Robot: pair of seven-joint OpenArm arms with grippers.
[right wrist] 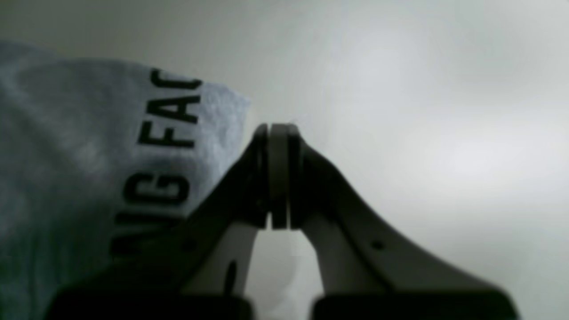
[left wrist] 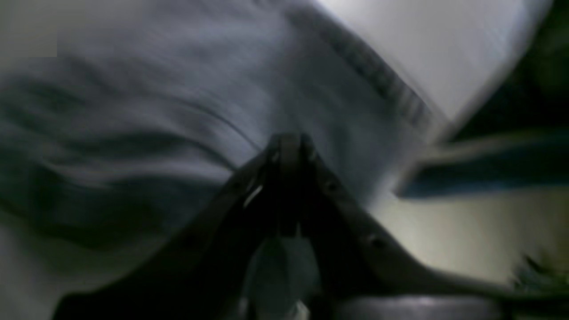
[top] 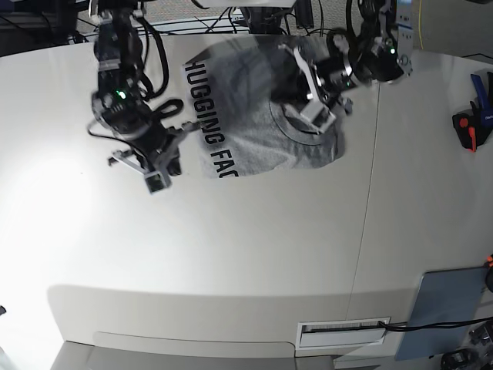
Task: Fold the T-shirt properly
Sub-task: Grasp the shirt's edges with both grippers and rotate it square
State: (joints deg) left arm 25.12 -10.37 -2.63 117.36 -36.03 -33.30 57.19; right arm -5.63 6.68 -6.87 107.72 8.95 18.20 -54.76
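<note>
I see the white table with the grey T-shirt bunched at its far middle, black lettering along its left edge. My left gripper has its jaws pressed together over the cloth; blur hides whether fabric is pinched. My right gripper, just left of the shirt, is clamped on nothing.

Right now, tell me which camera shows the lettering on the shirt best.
The base view: the black lettering runs down the shirt's folded edge, nearly all of it readable. The right wrist view shows only a few large letters beside the shut right gripper. The left wrist view shows blurred grey cloth, the lettering smeared.
</note>
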